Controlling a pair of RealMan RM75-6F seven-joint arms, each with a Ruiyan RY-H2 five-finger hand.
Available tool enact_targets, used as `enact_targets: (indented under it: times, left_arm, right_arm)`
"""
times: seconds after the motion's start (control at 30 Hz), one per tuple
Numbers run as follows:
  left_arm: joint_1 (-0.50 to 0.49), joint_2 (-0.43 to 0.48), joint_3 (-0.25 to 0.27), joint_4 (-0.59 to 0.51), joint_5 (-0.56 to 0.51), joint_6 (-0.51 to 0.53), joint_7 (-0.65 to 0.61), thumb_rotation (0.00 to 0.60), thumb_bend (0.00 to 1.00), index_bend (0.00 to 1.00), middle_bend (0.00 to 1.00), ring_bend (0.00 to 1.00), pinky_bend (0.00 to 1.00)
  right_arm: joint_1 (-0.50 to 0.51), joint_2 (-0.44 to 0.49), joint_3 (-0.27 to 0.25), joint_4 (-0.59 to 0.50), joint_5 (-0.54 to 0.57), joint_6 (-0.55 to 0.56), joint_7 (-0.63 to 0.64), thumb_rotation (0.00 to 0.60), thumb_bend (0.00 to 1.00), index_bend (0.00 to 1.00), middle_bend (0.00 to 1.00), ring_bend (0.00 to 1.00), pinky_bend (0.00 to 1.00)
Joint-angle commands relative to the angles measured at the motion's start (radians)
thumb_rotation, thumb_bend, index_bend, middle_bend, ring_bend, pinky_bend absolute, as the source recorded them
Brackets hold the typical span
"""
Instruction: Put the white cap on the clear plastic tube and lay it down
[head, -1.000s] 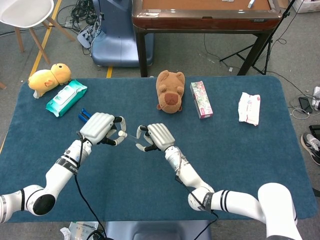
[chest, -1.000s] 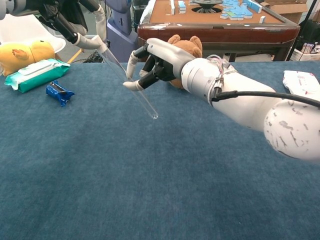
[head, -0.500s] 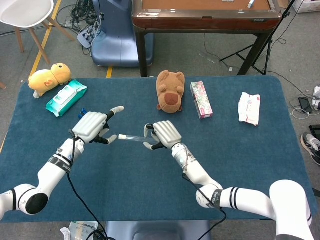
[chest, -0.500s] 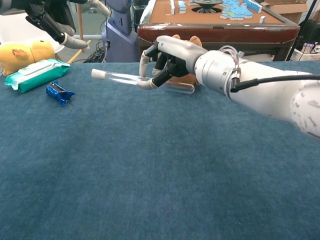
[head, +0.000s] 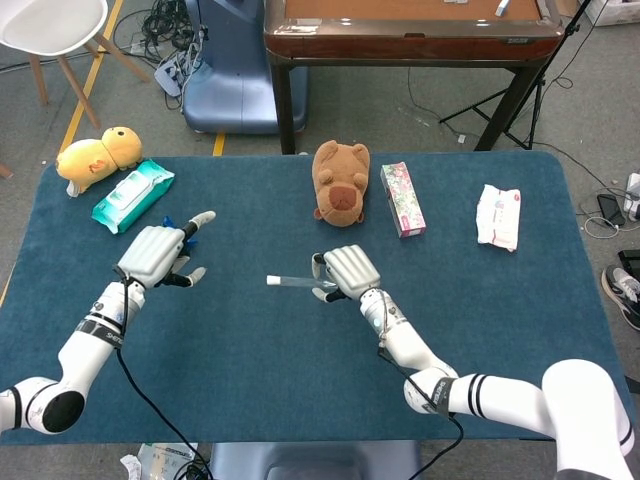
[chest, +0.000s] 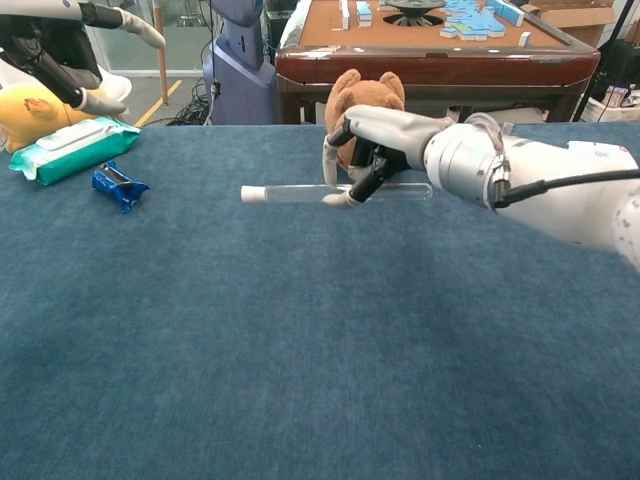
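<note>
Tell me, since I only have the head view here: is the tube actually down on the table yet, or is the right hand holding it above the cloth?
Observer: In the chest view the right hand holds the clear plastic tube level, seemingly just above the blue table.
Operator: Is the white cap on?
Observer: Yes, the white cap sits on the end pointing away from the right hand.
Operator: And the left hand?
Observer: The left hand is raised at the frame's upper left, above the wet wipes pack, holding nothing.
</note>
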Motion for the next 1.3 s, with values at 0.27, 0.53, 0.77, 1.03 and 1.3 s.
enact_targets:
  times: [0.27,0.53,0.77,1.03,1.3]
  left_arm:
    - [0.024,-0.016,0.001,0.004,0.016,0.012,-0.014,0.600,0.30,0.10,0.98,0.94,1.00]
    - [0.033,-0.024,-0.001,0.011,0.025,0.007,-0.025,0.600,0.30,0.11,0.99,0.94,1.00]
    - [0.043,-0.026,0.000,0.015,0.038,0.002,-0.036,0.600,0.30,0.12,0.99,0.94,1.00]
    - [0.051,-0.025,-0.001,0.020,0.046,-0.004,-0.045,0.600,0.30,0.12,0.99,0.94,1.00]
    - [0.056,-0.027,-0.003,0.022,0.048,-0.005,-0.044,0.600,0.30,0.13,1.00,0.94,1.00]
  right_arm:
    - [0.004,-0.181,-0.045,0.274,-0.117,-0.009,0.106,0.600,0.57,0.74,0.95,1.00,1.00]
    - [0.026,-0.288,-0.043,0.437,-0.173,-0.020,0.150,0.600,0.57,0.74,0.95,1.00,1.00]
    - [0.037,-0.346,-0.034,0.526,-0.187,-0.046,0.148,0.600,0.52,0.74,0.93,1.00,1.00]
    - [0.035,-0.353,-0.013,0.532,-0.170,-0.067,0.096,0.600,0.33,0.54,0.91,1.00,1.00]
    - [0.029,-0.321,0.021,0.456,-0.128,-0.069,0.015,0.600,0.08,0.38,0.91,1.00,1.00]
